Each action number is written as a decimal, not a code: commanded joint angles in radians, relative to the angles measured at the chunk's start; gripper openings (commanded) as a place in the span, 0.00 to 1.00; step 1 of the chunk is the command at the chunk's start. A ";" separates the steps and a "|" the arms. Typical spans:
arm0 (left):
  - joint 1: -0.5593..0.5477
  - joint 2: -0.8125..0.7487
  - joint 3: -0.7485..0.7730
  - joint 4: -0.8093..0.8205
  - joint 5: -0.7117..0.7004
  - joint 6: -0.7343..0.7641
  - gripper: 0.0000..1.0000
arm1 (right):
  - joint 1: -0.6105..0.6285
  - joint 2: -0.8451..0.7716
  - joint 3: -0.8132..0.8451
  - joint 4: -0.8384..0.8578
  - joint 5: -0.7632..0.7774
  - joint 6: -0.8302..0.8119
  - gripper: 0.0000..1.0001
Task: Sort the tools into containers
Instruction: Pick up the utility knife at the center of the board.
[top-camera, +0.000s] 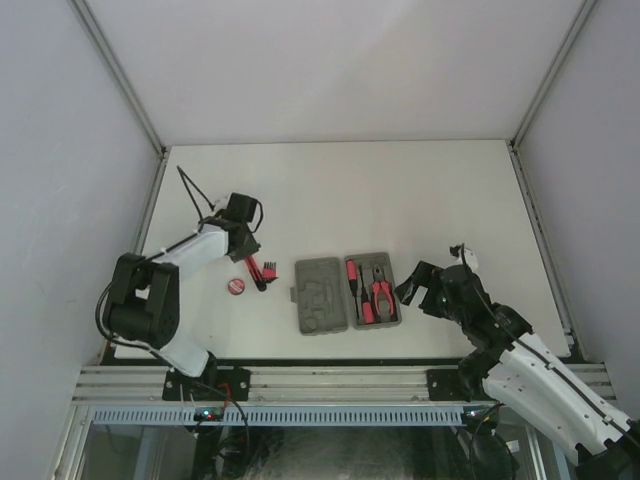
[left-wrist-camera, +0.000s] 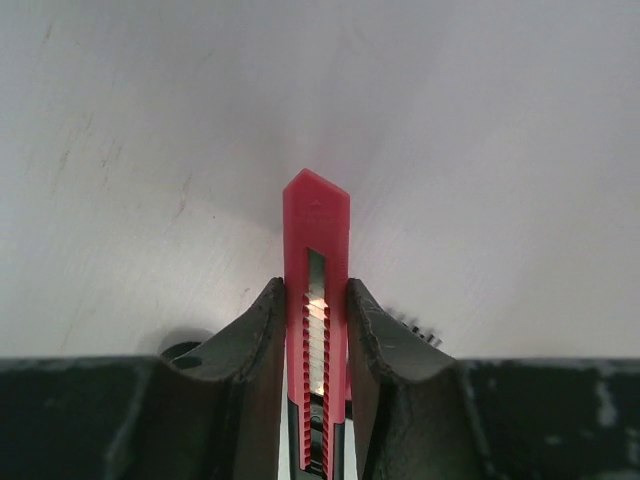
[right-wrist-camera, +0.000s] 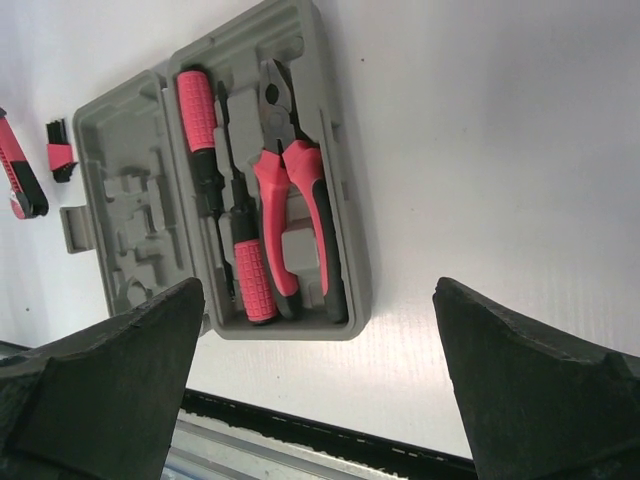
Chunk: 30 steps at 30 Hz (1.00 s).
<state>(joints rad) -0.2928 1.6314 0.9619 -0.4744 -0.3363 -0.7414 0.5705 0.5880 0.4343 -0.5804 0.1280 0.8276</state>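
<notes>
The counter (top-camera: 400, 190) is walled on three sides. Its far half carries nothing, so room for lifting and swinging is found there rather than along the near edge, where the arm bases crowd in.

The case (top-camera: 318, 300) lies open and flat near the middle of the near edge. Both halves face up, so tools can be lowered straight into the moulded slots. The slots of its left half are unfilled. In its right half the pliers (right-wrist-camera: 290, 190) are seated, with one screwdriver (right-wrist-camera: 197, 110) and a second screwdriver (right-wrist-camera: 255, 280) beside them.

The right end effector (top-camera: 428, 293) is held just right of the case with its fingers spread wide and nothing between them.

The left end effector (left-wrist-camera: 315, 295) is clamped on the knife (left-wrist-camera: 316, 230), gripped across its narrow sides with the tip pointing outward. Whether the knife is clear of the counter cannot be told. The comb piece lies between it and the case's left rim.

The comb piece (top-camera: 268, 272) lies close by the left end effector, and the disc (top-camera: 236, 288) just nearer the edge. Both would probably need care during a sweep towards the case.
</notes>
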 joint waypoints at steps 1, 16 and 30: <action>-0.011 -0.162 -0.029 0.053 0.026 0.026 0.21 | -0.004 -0.040 0.003 0.041 -0.017 -0.020 0.96; -0.306 -0.514 -0.085 0.013 0.070 -0.019 0.20 | 0.151 -0.073 0.024 0.313 -0.163 -0.084 0.88; -0.576 -0.615 -0.074 0.047 0.018 -0.199 0.19 | 0.597 0.222 0.026 0.816 0.086 -0.010 0.88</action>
<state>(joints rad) -0.8204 1.0340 0.8845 -0.4767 -0.2863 -0.8818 1.1290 0.7570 0.4343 -0.0059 0.1596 0.7860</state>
